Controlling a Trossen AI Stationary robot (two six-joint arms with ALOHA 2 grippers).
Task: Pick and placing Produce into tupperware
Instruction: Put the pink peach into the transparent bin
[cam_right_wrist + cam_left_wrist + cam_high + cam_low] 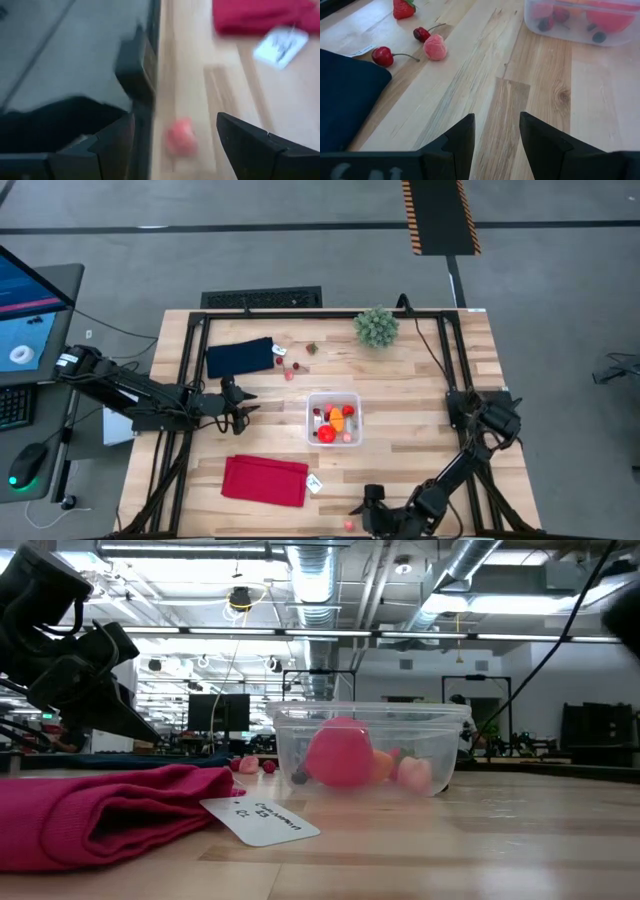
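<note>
Reaching along the near edge of the desk (420, 410), our right gripper (175, 145) has its fingers spread wide and empty, with a small pink piece of produce (180, 137) lying straight ahead in the gap between them. In the high view the same piece sits just beside the fingers at the desk's rim (349, 525). It looks round, with no clear long axis, so we judge any closing direction will serve; the worry is the edge, since a nudge could roll it off.

Our left gripper (496, 135) hovers low over the desk, fingers partly parted and holding nothing. Ahead of them and off to one side lie two dark red cherries (383, 55) with thin stems, a pale pink berry (435, 47) with a grainy skin, and a strawberry (403, 8) farther on. The navy cloth (345, 100) lies soft and folded close beside those fingers.

The tupperware (334, 420) stands mid-desk, between the two arms, clear-walled with rounded corners, already holding red, orange and pink pieces. The left fingers are the nearer to it; the right ones are well apart from it. We judge the right arm has the nearer pick and the longer carry.

A flat red cloth (265, 480) and a white tag (314, 484) lie to one side of the path between the right fingers and the container.
</note>
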